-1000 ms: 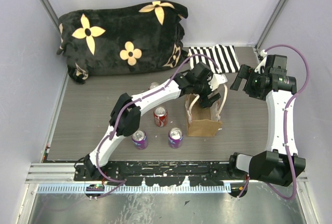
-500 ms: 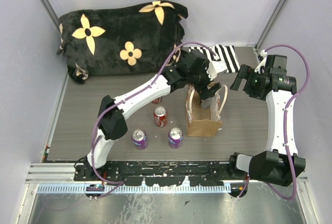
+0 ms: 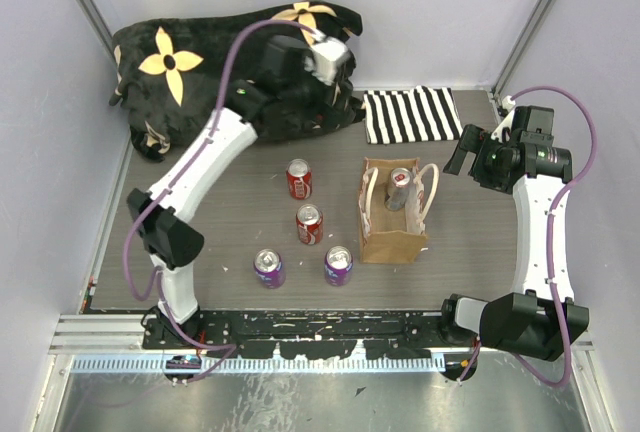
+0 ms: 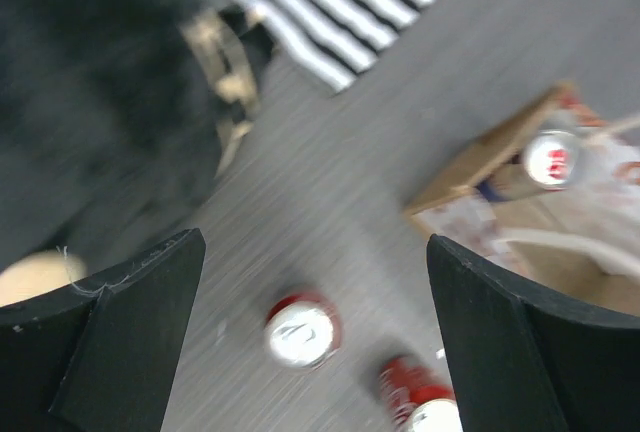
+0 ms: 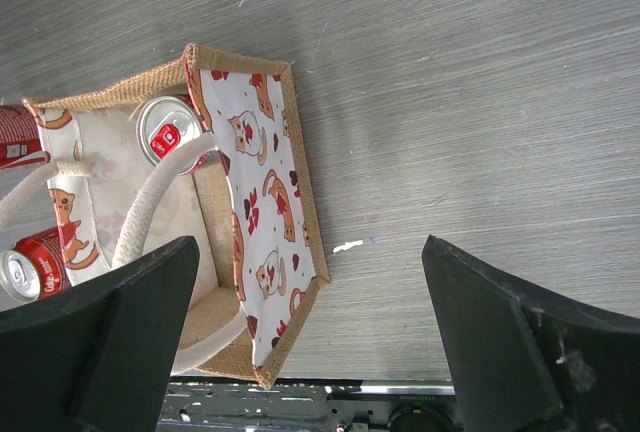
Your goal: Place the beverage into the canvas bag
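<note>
- Since the frame half a second back, the left gripper (image 4: 312,252) has lifted away from the small tan-brown canvas bag with cream loop handles (image 3: 393,240). It now hangs over the black plush cushion with cream flowers (image 3: 190,77), its fingers spread wide with nothing between them.
- We find the silver-grey beverage can with a red mark on its top (image 3: 400,186) standing upright inside the bag, toward its far side (between the two handles).
- The right gripper (image 5: 310,242) hovers to the bag's right, its fingers likewise wide apart and empty.
- On the bag we see a white print of red-orange cats and hearts (image 5: 262,202). The red cans carry white script that is too small for us to read.
- One red can (image 3: 299,178) and a second red can (image 3: 309,223) stand left of the bag. A purple can (image 3: 269,268) and another purple can (image 3: 338,264) stand nearer the arm bases.
- A black-and-white striped cloth (image 3: 410,115) lies flat behind the bag, just beside the cushion.
- Everything sits on a grey wood-grain tabletop (image 3: 200,202), enclosed by pale walls (image 3: 450,12), with a metal rail (image 3: 110,330) along the near edge.
</note>
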Available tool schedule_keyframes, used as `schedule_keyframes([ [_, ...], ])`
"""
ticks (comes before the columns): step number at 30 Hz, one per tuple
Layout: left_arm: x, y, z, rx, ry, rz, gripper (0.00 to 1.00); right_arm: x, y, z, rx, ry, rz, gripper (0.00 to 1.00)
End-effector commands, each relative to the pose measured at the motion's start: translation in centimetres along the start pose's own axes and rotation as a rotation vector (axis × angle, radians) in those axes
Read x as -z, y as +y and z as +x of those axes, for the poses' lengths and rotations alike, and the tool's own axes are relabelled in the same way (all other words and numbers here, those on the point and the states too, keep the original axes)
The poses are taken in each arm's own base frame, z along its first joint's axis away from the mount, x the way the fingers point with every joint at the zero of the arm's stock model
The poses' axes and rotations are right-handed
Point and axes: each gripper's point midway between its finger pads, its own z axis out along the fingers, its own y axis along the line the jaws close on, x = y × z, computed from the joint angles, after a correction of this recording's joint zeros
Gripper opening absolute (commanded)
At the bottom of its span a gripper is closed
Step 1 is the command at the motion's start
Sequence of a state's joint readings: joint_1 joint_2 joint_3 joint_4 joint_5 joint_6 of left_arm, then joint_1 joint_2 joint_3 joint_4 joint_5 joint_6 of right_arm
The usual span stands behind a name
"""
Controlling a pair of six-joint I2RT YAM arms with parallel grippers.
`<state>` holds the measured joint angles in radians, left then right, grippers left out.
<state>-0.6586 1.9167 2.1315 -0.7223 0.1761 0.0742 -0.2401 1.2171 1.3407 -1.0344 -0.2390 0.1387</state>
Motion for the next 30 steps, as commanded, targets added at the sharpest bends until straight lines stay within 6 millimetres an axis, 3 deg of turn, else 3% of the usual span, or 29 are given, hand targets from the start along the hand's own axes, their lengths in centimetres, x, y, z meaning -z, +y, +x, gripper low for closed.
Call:
schedule_keyframes([
  [1,2.0,6.2,7.0,0.139,0.213,-0.113,0.99,1.3,0.7,-1.0,0.003,-0.054,-0.028,1.0],
  [4,2.4,8.1,10.7,0.176,0.318,-0.134,1.0,1.3,0.7,-1.0,0.004,-0.054,-0.027,1.0],
  [9,1.7,7.9,14.2,0.19,0.403,-0.113,1.0,1.5,0.8,-0.8,0.003,-0.052,-0.029,1.0],
  [21,-0.8,5.0,17.8,0.245,0.527,-0.046,0.98,1.4,0.7,-0.2,0.001,-0.041,-0.031,1.0],
  [30,-2.1,4.7,20.6,0.216,0.609,-0.069,0.98,1.3,0.6,0.2,0.0,-0.033,-0.028,1.0],
])
